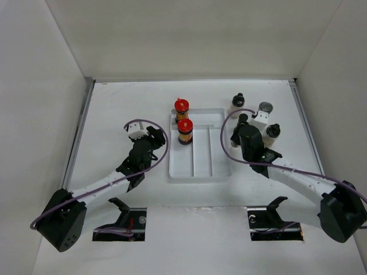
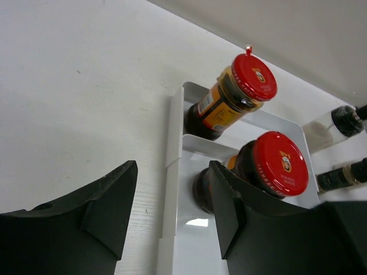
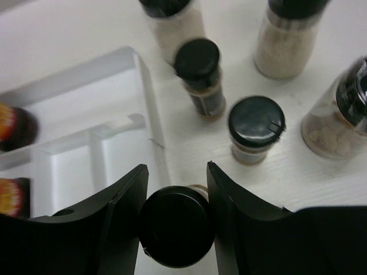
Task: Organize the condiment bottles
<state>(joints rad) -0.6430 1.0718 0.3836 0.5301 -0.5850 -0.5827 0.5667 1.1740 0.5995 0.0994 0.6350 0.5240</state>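
A flat white table (image 1: pixel 114 109) fills the middle. Three plain white walls stand around it: a back wall (image 1: pixel 189 34), a left wall (image 1: pixel 34 86) and a right wall (image 1: pixel 344 63). A thin grey strip (image 1: pixel 80 134) runs along the table's left edge. Near the front, the table has two dark, box-shaped holes (image 1: pixel 137 232) (image 1: pixel 292 220). The light is soft and even, with only faint shadows.

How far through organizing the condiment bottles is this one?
Done: the rear red-capped bottle and the front red-capped bottle stand in the white tray. In hand: the right hand appears clamped on a black-lidded bottle just right of the tray. Left: five dark-lidded bottles stand on the table beyond it; the left hand is open and empty.
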